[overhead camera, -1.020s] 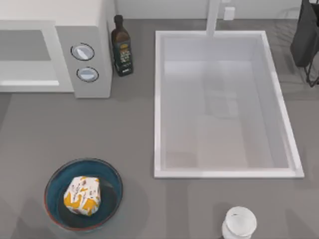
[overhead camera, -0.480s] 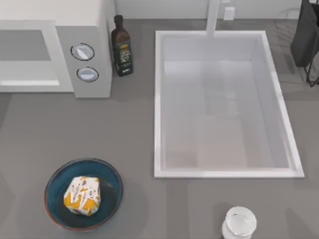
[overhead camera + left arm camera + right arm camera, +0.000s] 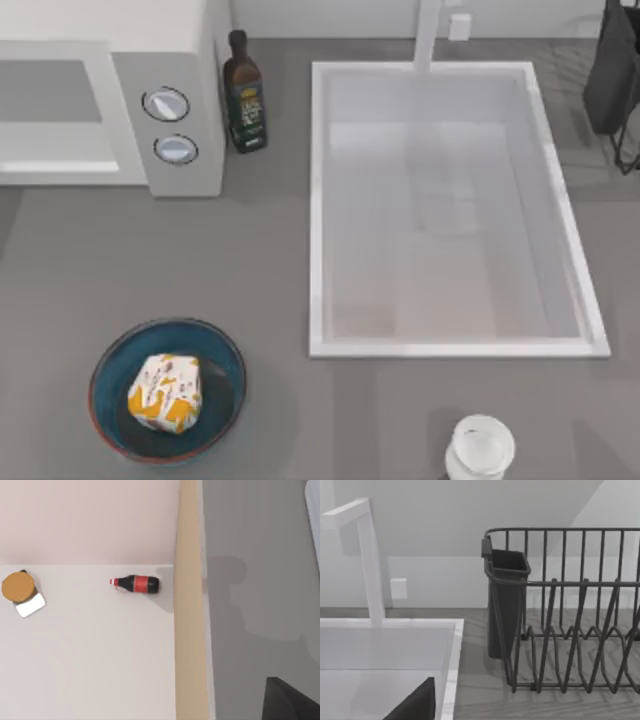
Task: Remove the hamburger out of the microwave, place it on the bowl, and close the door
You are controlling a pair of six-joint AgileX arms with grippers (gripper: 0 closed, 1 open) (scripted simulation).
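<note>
The grey countertop [image 3: 90, 260] spans the top view, and the biggest thing set into it is the white rectangular sink basin [image 3: 575, 260] on the right half, with a white square-section faucet [image 3: 428, 35] rising at its far edge; the right wrist view shows this faucet [image 3: 370, 565] beside the sink's rim [image 3: 451, 670]. Next in size is the large white boxy microwave [image 3: 185, 60] at the far left, its two round silver-blue dials [image 3: 166, 104] on the control panel facing the near side, and its flat white door with a greyish window [image 3: 50, 110] lying flush with the front, closed. At the far right stands a dark wire dish rack [image 3: 580, 630] with a dark cutlery holder [image 3: 506, 605] hung on its end. Near the front left sits the round deep-blue bowl with a reddish-brown rim [image 3: 222, 352], and the small paper-wrapped hamburger with orange-yellow patches [image 3: 164, 392] rests inside it, well apart from the microwave. A dark glass bottle with a yellow label [image 3: 243, 95] stands just beside the microwave's right side. A small white round jar [image 3: 480, 447] sits at the near edge, in front of the sink. In the left wrist view a small dark bottle with a red label [image 3: 137, 584] lies on its side on a pale surface. Whether either arm's pincer is spread or closed I cannot tell.
</note>
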